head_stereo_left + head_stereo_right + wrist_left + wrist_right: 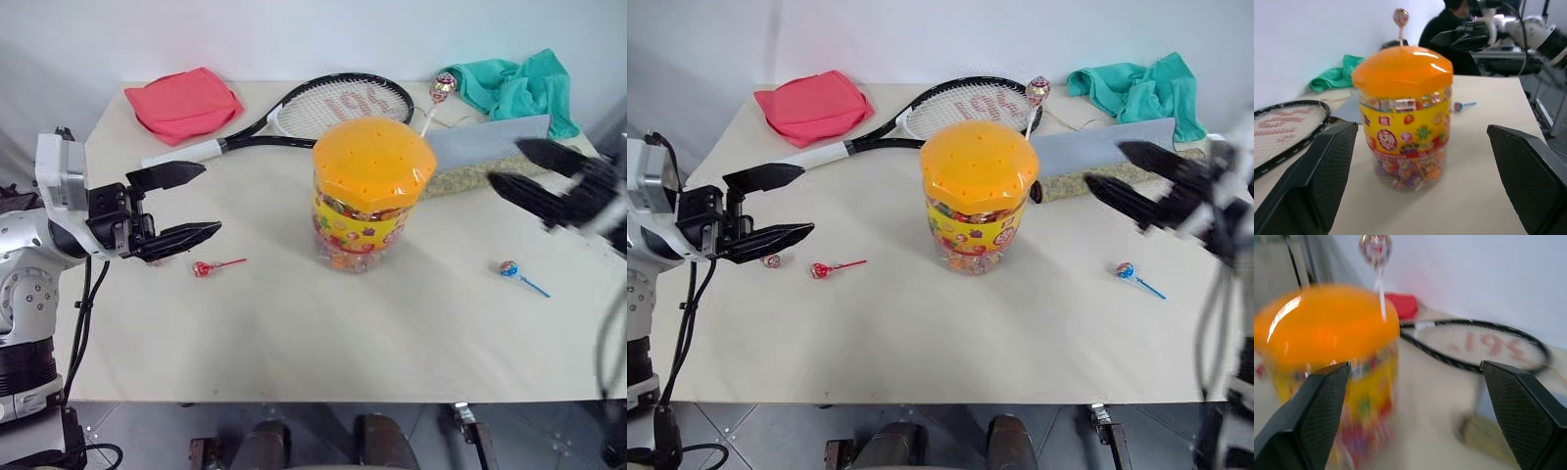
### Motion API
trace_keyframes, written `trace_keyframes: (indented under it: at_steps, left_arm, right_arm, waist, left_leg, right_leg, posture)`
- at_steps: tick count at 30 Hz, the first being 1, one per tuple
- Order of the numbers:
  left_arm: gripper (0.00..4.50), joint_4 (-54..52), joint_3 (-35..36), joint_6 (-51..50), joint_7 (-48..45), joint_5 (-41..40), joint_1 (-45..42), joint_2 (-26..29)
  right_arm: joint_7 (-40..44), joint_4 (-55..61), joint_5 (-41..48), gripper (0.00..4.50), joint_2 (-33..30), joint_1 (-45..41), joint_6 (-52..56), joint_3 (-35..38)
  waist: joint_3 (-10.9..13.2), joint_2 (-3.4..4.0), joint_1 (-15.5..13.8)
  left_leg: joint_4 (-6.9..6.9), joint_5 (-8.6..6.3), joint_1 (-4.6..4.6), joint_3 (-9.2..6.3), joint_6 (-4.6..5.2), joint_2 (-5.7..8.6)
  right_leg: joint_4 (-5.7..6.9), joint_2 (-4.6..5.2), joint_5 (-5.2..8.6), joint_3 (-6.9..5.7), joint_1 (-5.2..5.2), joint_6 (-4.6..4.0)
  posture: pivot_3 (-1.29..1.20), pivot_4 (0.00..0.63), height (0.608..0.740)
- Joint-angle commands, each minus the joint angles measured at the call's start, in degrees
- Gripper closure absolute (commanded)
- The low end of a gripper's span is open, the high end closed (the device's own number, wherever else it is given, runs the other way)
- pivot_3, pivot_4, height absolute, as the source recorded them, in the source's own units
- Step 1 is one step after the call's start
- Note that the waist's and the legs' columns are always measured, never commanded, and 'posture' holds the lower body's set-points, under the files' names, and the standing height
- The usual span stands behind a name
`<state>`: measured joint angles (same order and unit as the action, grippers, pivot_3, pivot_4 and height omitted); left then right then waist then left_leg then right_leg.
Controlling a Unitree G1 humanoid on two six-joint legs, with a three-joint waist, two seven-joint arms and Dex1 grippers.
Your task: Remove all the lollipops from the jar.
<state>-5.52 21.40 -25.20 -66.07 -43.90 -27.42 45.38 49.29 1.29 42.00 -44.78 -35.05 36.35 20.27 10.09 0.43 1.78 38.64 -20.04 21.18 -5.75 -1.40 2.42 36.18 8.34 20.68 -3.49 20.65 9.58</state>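
Observation:
The jar [372,191], a clear tub with an orange domed lid and a yellow label, stands mid-table. One lollipop [443,88] rises on its stick from the far side of the lid. A red lollipop [203,268] lies on the table left of the jar and a blue lollipop [507,267] lies to its right. Another small lollipop [771,260] lies just below my left gripper's lower finger. My left gripper [209,200] hovers open left of the jar, empty. On the other side of the jar, my right gripper [506,164] is raised, open and empty.
A racket [323,108] lies behind the jar, a red cloth [181,101] at the back left, a teal cloth [514,86] at the back right. A grey rolled mat [485,147] lies under my right gripper. A person [1449,24] sits beyond the table.

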Motion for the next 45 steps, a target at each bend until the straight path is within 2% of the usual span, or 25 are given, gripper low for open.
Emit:
trace_keyframes:
  at_steps: [1, 7, 9, 11, 21, 28, 32, 33, 35, 37, 40, 45]
  left_arm:
    - [0.0, -0.2, 1.0, -0.3, 1.0, -1.6, -1.1, -0.2]
    - [0.0, -2.6, 1.0, -0.9, 2.4, -2.5, 0.1, -0.8]
    - [0.0, -3.4, 1.5, -0.8, 2.8, -2.5, 0.9, -0.6]
    - [0.0, -4.1, 2.0, -0.9, 3.2, -2.7, 1.6, -0.3]
    - [0.0, -5.1, 2.5, -1.6, 4.3, -3.8, 1.7, 0.2]
    - [0.0, -2.7, -0.6, -1.3, 2.5, -3.4, -2.3, -0.7]
    - [0.0, -2.4, -3.8, -0.1, -0.1, -1.5, -2.8, -0.7]
    - [0.0, -2.5, -5.3, 1.1, -2.0, 0.2, -2.1, 0.1]
    - [0.0, -2.4, -7.2, 2.7, -4.3, 2.3, -1.3, 0.6]
    - [0.0, -2.3, -8.4, 3.6, -5.6, 3.2, -0.9, 0.7]
    - [0.0, -2.9, -9.4, 3.6, -6.0, 3.3, -0.4, -0.2]
    - [0.0, -4.6, -9.2, 2.6, -5.3, 2.7, 0.5, -0.3]
  right_arm:
    - [-7.1, -1.9, -1.1, 0.05, 3.3, -8.4, 4.8, -4.5]
    - [-9.5, -4.5, -0.3, 0.05, 9.9, -15.5, 7.1, -7.2]
    - [-10.9, -6.4, -0.5, 0.44, 11.5, -17.6, 6.9, -6.6]
    - [-10.4, -7.0, -0.4, 1.01, 11.5, -18.3, 7.3, -6.6]
    - [-5.3, -8.6, -2.1, 4.45, 9.5, -18.5, 5.2, -7.3]
    - [-0.6, -15.6, -1.5, 4.49, 6.0, -25.5, 2.2, -3.0]
    - [-0.9, -23.8, -3.5, 4.49, -0.3, -28.3, 2.7, -0.3]
    - [0.1, -27.1, -7.0, 4.49, -4.3, -27.8, 2.9, -2.5]
    - [5.6, -32.6, -16.3, 4.49, -13.2, -24.2, 2.3, -11.5]
    - [8.0, -38.1, -24.2, 4.49, -18.1, -20.3, -4.3, -17.5]
    - [6.7, -46.6, -32.7, 4.49, -20.7, -15.5, -11.3, -22.3]
    - [9.5, -53.8, -37.4, 4.49, -20.0, -10.4, -16.0, -24.4]
  waist:
    - [0.0, 0.0, -0.2]
    - [0.0, -0.01, -0.1]
    - [0.0, -0.01, 0.1]
    - [0.0, -0.01, 0.2]
    - [0.0, -0.01, 0.1]
    - [0.0, -0.01, 0.0]
    - [0.0, -0.02, -0.1]
    - [0.0, -0.02, -0.2]
    - [0.0, -0.03, -0.4]
    - [0.0, -0.06, -0.3]
    - [0.0, -0.07, 0.3]
    - [0.1, 0.21, 1.6]
  left_leg:
    - [-0.02, 0.0, 0.04, -0.05, 0.0, 0.01]
    - [-0.05, -0.01, 0.07, -0.34, 0.01, 0.05]
    - [-0.06, -0.01, 0.06, -0.29, 0.01, 0.22]
    - [-0.06, 0.0, 0.06, -0.26, 0.01, 0.2]
    - [0.02, -0.01, 0.04, -0.2, 0.01, 0.2]
    - [0.01, 0.0, 0.14, -0.13, 0.01, 0.26]
    - [-0.04, -0.01, 0.14, -0.13, 0.02, 0.29]
    - [-0.04, -0.01, 0.14, -0.13, 0.02, 0.31]
    - [-0.08, -0.01, 0.15, -0.14, 0.03, 0.34]
    - [-0.15, -0.03, 0.15, -0.15, 0.07, 0.36]
    - [-0.15, -0.05, 0.14, 0.15, 0.12, 0.36]
    - [-0.29, -0.04, 0.11, 0.96, 0.13, 0.12]
  right_leg:
    - [0.01, 0.01, 0.0, -0.01, 0.03, 0.0]
    - [0.35, 0.14, -0.02, -0.05, 0.12, -0.03]
    - [0.36, 0.13, -0.02, -0.05, 0.13, -0.03]
    - [0.39, 0.13, -0.02, -0.04, 0.17, -0.03]
    - [0.52, 0.14, -0.02, 0.01, 0.19, -0.03]
    - [0.68, 0.18, -0.02, 0.06, 0.4, -0.03]
    - [0.72, 0.19, -0.02, 0.05, 0.42, -0.03]
    - [0.72, 0.2, -0.02, 0.05, 0.42, -0.03]
    - [0.71, 0.21, -0.02, 0.05, 0.42, -0.04]
    - [0.69, 0.21, -0.02, 0.08, 0.42, -0.04]
    - [0.61, 0.25, -0.02, 0.14, 0.46, -0.03]
    - [0.62, 0.24, -0.01, 0.37, 0.82, -0.03]
  posture:
    - [0.0, 0.15, 0.74]
    - [0.0, 0.15, 0.74]
    - [0.0, 0.15, 0.74]
    - [0.0, 0.15, 0.74]
    - [0.0, 0.15, 0.74]
    - [0.0, 0.15, 0.74]
    - [0.0, 0.15, 0.74]
    - [0.0, 0.15, 0.74]
    - [0.0, 0.15, 0.74]
    - [0.0, 0.15, 0.74]
    - [0.0, 0.15, 0.74]
    - [0.0, 0.15, 0.74]
